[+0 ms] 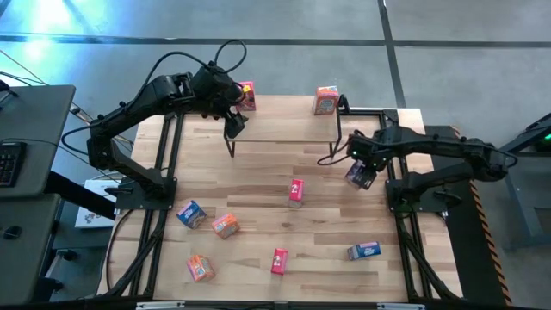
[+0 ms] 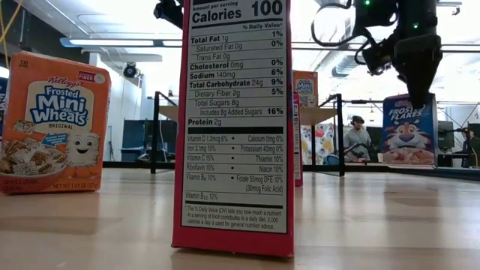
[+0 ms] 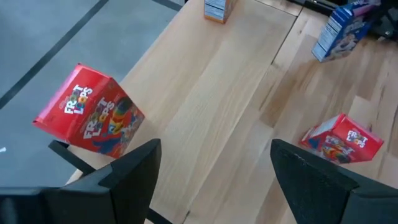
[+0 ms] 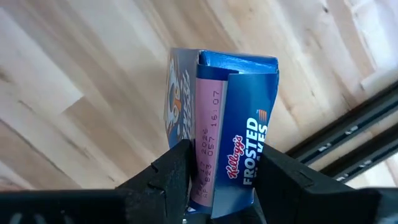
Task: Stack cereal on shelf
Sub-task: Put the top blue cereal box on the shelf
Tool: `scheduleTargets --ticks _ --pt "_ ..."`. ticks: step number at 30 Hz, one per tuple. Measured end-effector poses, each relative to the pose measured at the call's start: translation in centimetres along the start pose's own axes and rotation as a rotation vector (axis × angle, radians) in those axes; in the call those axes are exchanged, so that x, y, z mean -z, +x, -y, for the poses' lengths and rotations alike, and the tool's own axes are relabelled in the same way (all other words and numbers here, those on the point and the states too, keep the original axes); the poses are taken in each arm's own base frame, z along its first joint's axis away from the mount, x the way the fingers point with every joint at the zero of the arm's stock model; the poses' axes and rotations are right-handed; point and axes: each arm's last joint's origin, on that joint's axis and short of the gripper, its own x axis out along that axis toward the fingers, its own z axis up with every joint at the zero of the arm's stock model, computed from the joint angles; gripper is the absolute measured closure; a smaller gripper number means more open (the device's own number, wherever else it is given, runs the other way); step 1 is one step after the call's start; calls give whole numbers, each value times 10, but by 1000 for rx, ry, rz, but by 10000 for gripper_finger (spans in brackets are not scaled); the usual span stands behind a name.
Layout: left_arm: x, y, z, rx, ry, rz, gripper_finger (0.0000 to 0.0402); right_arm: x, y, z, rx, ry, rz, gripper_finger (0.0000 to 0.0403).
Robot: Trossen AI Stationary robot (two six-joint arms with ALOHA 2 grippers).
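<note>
The shelf point(image 1: 284, 129) stands at the table's far middle. A red cereal box point(image 1: 246, 95) point(image 3: 93, 118) rests on the shelf's far left corner, and an orange one point(image 1: 325, 101) point(image 3: 217, 7) stands on its far right corner. My left gripper point(image 1: 234, 123) point(image 3: 214, 155) hovers open over the shelf's left end, just short of the red box, touching nothing. My right gripper point(image 1: 360, 165) point(image 4: 224, 180) is right of the shelf, shut on a blue cereal box point(image 2: 409, 139) point(image 4: 224, 118). My right gripper pinches the blue box's top end point(image 4: 221, 165) between its two fingers point(image 4: 180, 168), which come from above and point down. The box hangs upright below them point(image 2: 409, 161), lifted clear of the table.
Loose boxes lie on the table: red point(image 1: 296, 191), blue point(image 1: 191, 213), orange point(image 1: 225, 226), orange point(image 1: 200, 268), red point(image 1: 279, 260), blue point(image 1: 363, 251). The shelf's middle point(image 3: 236, 81) is bare wood. A person point(image 2: 358, 135) sits in the room behind.
</note>
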Motion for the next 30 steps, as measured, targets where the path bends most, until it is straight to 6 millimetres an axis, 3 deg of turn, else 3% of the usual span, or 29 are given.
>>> scheduleTargets --ticks 11,20,30 --pt "-9 -1 6 92 2 89 108 -1 -10 -22 -116 -53 69 254" --pt "-8 -3 22 161 41 97 108 -10 -61 -37 -191 -133 281 254" --pt "-18 6 52 238 84 176 108 -23 -111 -42 -241 -239 462 254"
